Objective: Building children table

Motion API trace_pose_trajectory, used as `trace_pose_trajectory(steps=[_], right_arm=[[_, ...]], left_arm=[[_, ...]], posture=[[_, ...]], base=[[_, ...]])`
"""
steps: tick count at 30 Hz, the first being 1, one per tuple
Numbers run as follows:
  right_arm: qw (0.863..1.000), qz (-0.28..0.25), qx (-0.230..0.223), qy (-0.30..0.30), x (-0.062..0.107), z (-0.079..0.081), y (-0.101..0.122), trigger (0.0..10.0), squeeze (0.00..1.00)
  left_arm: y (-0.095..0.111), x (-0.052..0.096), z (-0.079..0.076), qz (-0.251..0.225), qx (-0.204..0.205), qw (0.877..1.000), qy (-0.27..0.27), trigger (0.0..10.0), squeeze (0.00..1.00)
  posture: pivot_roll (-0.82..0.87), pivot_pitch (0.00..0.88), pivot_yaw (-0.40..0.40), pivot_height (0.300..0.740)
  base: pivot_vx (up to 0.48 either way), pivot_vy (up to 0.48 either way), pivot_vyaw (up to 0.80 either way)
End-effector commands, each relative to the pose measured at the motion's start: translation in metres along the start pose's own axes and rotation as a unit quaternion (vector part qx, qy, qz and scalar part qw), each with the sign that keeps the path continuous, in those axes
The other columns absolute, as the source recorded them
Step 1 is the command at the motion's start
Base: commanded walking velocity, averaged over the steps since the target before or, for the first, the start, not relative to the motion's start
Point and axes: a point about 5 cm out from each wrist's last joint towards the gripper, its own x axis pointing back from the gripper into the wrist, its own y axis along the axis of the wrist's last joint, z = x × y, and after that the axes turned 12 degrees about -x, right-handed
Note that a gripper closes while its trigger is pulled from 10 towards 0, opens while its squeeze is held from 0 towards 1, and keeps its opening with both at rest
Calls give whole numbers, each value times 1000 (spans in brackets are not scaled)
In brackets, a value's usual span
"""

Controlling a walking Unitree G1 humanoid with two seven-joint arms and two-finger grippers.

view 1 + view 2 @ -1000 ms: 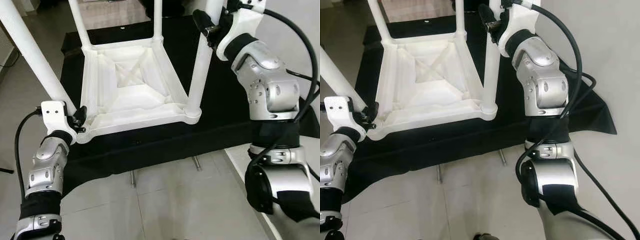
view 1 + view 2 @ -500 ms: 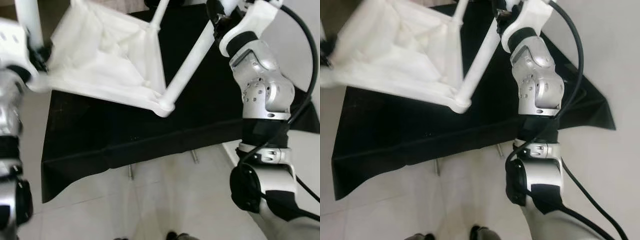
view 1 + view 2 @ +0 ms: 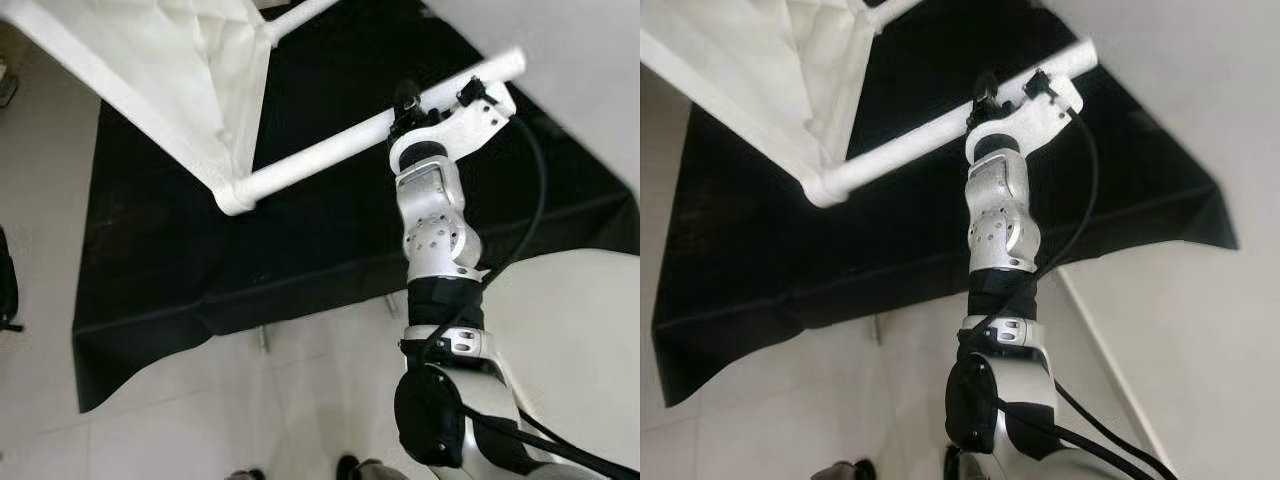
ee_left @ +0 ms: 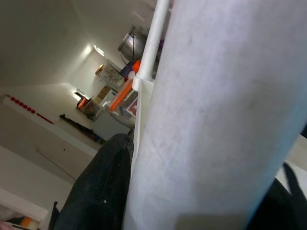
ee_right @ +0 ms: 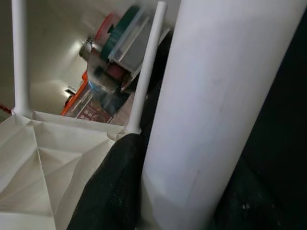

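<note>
Item: white children table (image 3: 170, 70), lifted and tilted above a black cloth (image 3: 330, 230), mid-turn.

One table leg (image 3: 340, 150) is clamped near its free end by the right end effector (image 3: 432, 104), fingers closed around the tube. In the left wrist view, a second leg (image 4: 211, 115) is seen pressed close against a black finger (image 4: 96, 191) of the left end effector; whether that grip is closed cannot be told. The tabletop is held high, corner socket pointing down over the cloth and tiled floor (image 3: 180, 420). For the turn, it is judged that both grips should be kept firm and rotated together, so that no leg is levered out of its socket.
</note>
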Motion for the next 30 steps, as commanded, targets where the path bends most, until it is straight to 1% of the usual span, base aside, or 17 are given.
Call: trace_pose_trajectory(steps=[1, 2, 3, 6, 7, 11, 13, 14, 15, 16, 17, 18, 19, 21, 23, 25, 30], right_arm=[[837, 535, 84, -86, 99, -13, -193, 4471, 0], [835, 536, 86, -93, 101, -14, -196, 9098, 0], [835, 533, 88, -105, 102, -17, -198, 10000, 0], [837, 527, 90, -115, 100, -20, -198, 10000, 0], [838, 521, 100, -129, 97, -25, -197, 10000, 0], [839, 515, 104, -139, 94, -29, -196, 10000, 0], [865, 461, 110, -165, 73, -38, -183, 10000, 0], [865, 461, 110, -165, 73, -38, -183, 10000, 0], [873, 442, 111, -172, 66, -41, -177, 10000, 0], [873, 442, 111, -172, 66, -41, -177, 10000, 0], [879, 426, 112, -181, 61, -45, -172, 10000, 0], [879, 426, 112, -181, 61, -45, -172, 10000, 0], [881, 416, 114, -191, 58, -50, -169, 10000, 0], [883, 405, 118, -205, 57, -57, -166, 10000, 0], [883, 405, 118, -205, 57, -57, -166, 10000, 0], [886, 383, 126, -230, 54, -70, -160, 10000, 0], [892, 345, 133, -259, 45, -87, -142, 10000, 0]], left_arm=[[97, 4, 31, -233, 95, 967, 39, 10000, 0], [99, 1, 24, -237, 100, 966, 24, 10000, 529], [102, -2, 15, -243, 110, 964, -1, 10000, 1000], [103, -3, 8, -247, 118, 962, -17, 10000, 1000], [104, -5, 0, -254, 136, 957, -32, 10000, 1000], [105, -6, -4, -256, 147, 954, -41, 10000, 1000], [112, 4, -20, -300, 179, 933, -85, 10000, 1000], [112, 4, -20, -300, 179, 933, -85, 10000, 1000], [114, 8, -25, -313, 187, 926, -100, 10000, 1000], [114, 8, -25, -313, 187, 926, -100, 10000, 1000], [114, 16, -28, -328, 203, 915, -117, 10000, 1000], [114, 16, -28, -328, 203, 915, -117, 10000, 1000], [113, 22, -31, -335, 211, 909, -128, 10000, 0], [111, 28, -34, -341, 219, 904, -138, 10000, 0], [111, 28, -34, -341, 219, 904, -138, 10000, 0], [108, 37, -40, -344, 232, 897, -151, 10000, 0], [104, 50, -46, -344, 249, 892, -156, 10000, 0]], posture=[[151, 177, 23, 740], [151, 180, 24, 740], [149, 182, 25, 740], [147, 183, 25, 740], [146, 185, 26, 740], [146, 185, 26, 740], [153, 196, 15, 740], [153, 196, 15, 740], [155, 196, 14, 740], [155, 196, 14, 740], [158, 199, 8, 740], [158, 199, 8, 740], [161, 200, 6, 740], [167, 203, -1, 740], [167, 203, -1, 740], [181, 208, -10, 740], [185, 214, -21, 740]], base=[[0, 0, 0], [0, 0, 0], [0, 0, 0], [0, 0, 0], [0, 0, 0], [0, 0, 0], [0, 0, 0], [0, 0, 0], [0, 0, 0], [0, 0, 0], [0, 0, 0], [0, 0, 0], [0, 0, 0], [0, 0, 0], [0, 0, 0], [0, 0, 0], [0, 0, 0]])
